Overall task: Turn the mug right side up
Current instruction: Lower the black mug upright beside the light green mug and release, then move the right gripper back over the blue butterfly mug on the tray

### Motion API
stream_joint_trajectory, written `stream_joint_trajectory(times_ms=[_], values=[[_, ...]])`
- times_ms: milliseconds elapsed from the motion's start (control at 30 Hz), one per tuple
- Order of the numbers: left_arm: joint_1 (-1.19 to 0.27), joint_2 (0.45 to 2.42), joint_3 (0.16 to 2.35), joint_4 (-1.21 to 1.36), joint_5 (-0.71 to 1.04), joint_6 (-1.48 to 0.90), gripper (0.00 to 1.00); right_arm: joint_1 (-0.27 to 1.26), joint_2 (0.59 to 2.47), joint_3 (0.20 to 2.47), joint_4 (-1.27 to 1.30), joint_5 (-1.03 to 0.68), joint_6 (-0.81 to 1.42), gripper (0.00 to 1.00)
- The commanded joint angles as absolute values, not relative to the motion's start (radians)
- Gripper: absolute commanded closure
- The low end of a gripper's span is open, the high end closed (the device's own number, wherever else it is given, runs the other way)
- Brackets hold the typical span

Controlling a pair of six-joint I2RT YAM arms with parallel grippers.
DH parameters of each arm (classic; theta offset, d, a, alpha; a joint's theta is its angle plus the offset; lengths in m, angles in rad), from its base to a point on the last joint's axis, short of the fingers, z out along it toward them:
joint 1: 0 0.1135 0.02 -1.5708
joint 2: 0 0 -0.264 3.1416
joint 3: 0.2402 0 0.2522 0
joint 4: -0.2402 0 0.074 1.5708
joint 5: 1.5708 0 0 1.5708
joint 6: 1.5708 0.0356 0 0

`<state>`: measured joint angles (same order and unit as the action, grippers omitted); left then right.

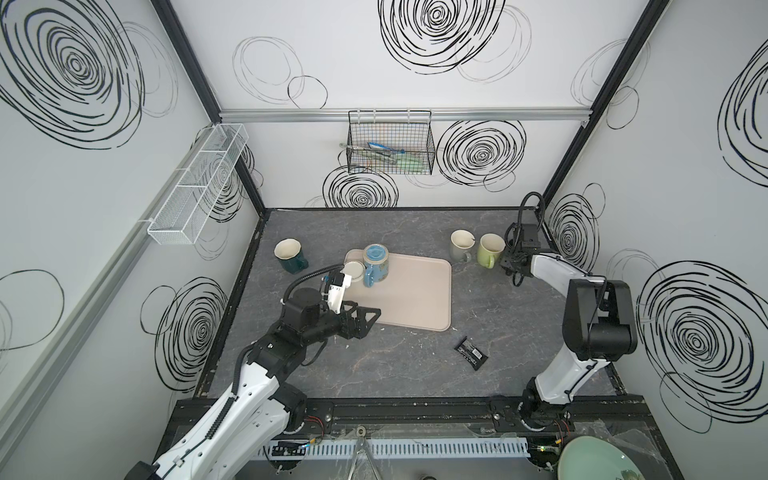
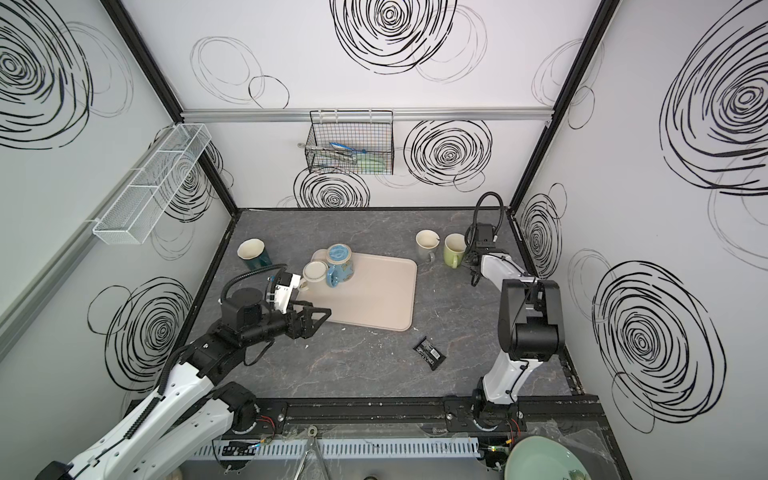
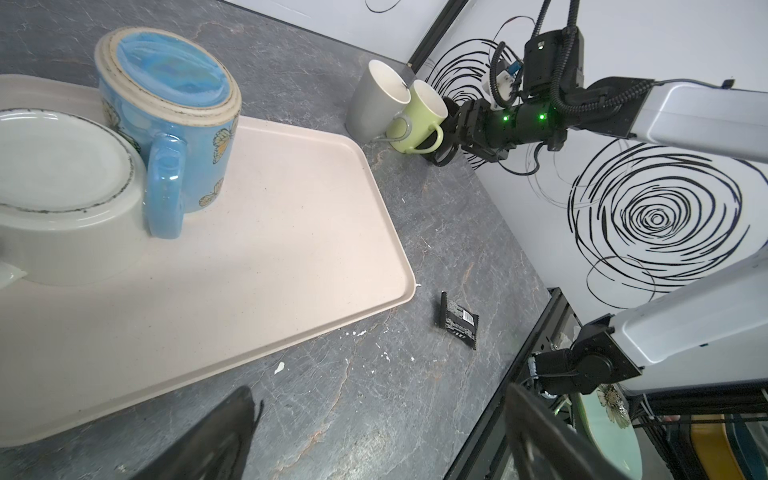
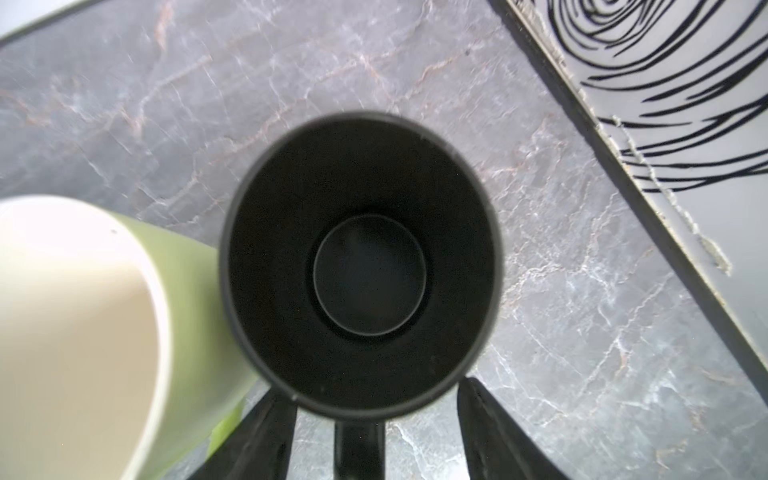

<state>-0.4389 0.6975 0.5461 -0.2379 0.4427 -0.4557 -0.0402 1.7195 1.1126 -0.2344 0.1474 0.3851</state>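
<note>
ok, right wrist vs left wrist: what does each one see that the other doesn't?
Right wrist only: straight down into the upright black mug, its handle between the spread fingers with gaps either side. Left wrist only: the tray carrying the blue mug and white mug, both base up, the grey mug, the black packet. Both: the green mug, the grey counter.

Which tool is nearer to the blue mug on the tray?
Left. Left tool: at the edge of the tray, near the blue mug. Right tool: off the tray, by the green mug.
</note>
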Motion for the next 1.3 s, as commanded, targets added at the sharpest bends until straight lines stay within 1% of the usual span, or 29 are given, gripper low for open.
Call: stream_joint_trajectory(times_ms=[0, 233, 333, 400, 500, 667, 800, 933, 1200, 1267], values=[[-0.442, 0.699, 0.545, -0.218, 0.433, -0.435, 0.04, -0.029, 1.647, 1.141, -0.243, 0.171, 0.397, 0.28], [-0.432, 0.698, 0.547, -0.222, 0.420, -0.441, 0.04, 0.033, 1.472, 1.107, -0.208, 0.192, 0.415, 0.24], [-0.429, 0.688, 0.550, -0.229, 0.398, -0.442, 0.04, 0.094, 1.388, 1.080, -0.188, 0.189, 0.401, 0.22], [-0.428, 0.678, 0.549, -0.233, 0.383, -0.443, 0.04, 0.145, 1.329, 1.063, -0.189, 0.187, 0.412, 0.21], [-0.429, 0.672, 0.551, -0.240, 0.364, -0.446, 0.04, 0.228, 1.252, 1.024, -0.183, 0.139, 0.452, 0.19], [-0.425, 0.669, 0.555, -0.251, 0.329, -0.469, 0.04, 0.441, 1.191, 0.969, -0.134, 0.122, 0.530, 0.15], [-0.413, 0.653, 0.563, -0.289, 0.315, -0.490, 0.04, 0.602, 1.238, 0.963, -0.093, 0.140, 0.580, 0.15], [-0.395, 0.604, 0.581, -0.330, 0.286, -0.532, 0.04, 0.737, 1.379, 1.015, -0.060, 0.212, 0.602, 0.15], [-0.381, 0.591, 0.617, -0.355, 0.254, -0.506, 0.04, 0.835, 1.656, 1.144, 0.029, 0.179, 0.628, 0.15], [-0.376, 0.591, 0.638, -0.360, 0.252, -0.485, 0.04, 0.843, 1.718, 1.193, 0.035, 0.141, 0.627, 0.15]])
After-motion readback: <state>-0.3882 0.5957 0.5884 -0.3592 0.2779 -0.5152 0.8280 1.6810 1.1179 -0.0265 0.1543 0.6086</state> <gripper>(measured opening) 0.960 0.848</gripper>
